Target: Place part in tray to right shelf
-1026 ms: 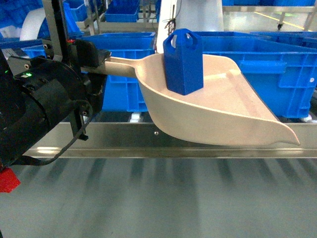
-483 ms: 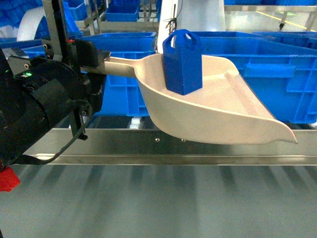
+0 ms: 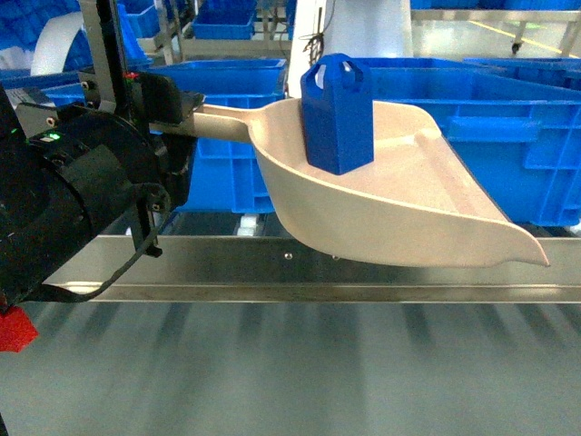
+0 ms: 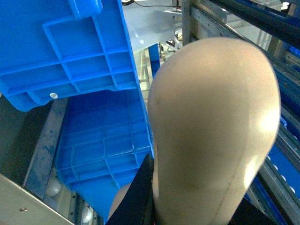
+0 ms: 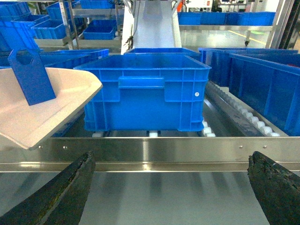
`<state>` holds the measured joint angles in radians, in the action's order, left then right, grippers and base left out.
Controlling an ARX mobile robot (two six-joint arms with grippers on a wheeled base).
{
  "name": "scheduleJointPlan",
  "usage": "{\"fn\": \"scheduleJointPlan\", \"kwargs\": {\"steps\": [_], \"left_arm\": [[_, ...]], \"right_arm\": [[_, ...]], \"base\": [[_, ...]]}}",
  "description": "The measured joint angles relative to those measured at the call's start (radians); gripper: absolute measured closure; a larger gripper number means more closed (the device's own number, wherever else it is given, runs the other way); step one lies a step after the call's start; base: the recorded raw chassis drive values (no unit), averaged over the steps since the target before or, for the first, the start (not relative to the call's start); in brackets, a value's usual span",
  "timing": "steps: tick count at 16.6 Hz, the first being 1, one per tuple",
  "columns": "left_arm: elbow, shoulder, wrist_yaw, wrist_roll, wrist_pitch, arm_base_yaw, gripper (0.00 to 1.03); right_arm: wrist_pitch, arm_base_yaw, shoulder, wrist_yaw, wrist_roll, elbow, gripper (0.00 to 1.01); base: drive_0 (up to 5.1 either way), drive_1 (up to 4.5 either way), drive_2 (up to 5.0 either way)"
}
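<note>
Tray [image 3: 390, 213] front edge above shelf rail [image 3: 363, 272]

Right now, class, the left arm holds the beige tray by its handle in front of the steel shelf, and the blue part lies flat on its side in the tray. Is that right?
Not quite. The part stands upright in the tray, peaked top up, as the head view shows. The rest holds: the left gripper holds the tray's handle in front of the right shelf.
</note>
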<state>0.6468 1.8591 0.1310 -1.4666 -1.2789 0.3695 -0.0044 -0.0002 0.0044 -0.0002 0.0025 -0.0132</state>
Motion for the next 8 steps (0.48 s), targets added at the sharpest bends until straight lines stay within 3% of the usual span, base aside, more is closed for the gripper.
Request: {"fn": "scheduleJointPlan", "kwargs": {"steps": [8], "left_arm": [[0.0, 0.0, 0.0, 0.0, 0.0, 0.0, 0.86]], "right_arm": [[0.0, 0.0, 0.0, 0.0, 0.0, 0.0, 0.03]], "base": [[0.0, 0.0, 0.0]]}}
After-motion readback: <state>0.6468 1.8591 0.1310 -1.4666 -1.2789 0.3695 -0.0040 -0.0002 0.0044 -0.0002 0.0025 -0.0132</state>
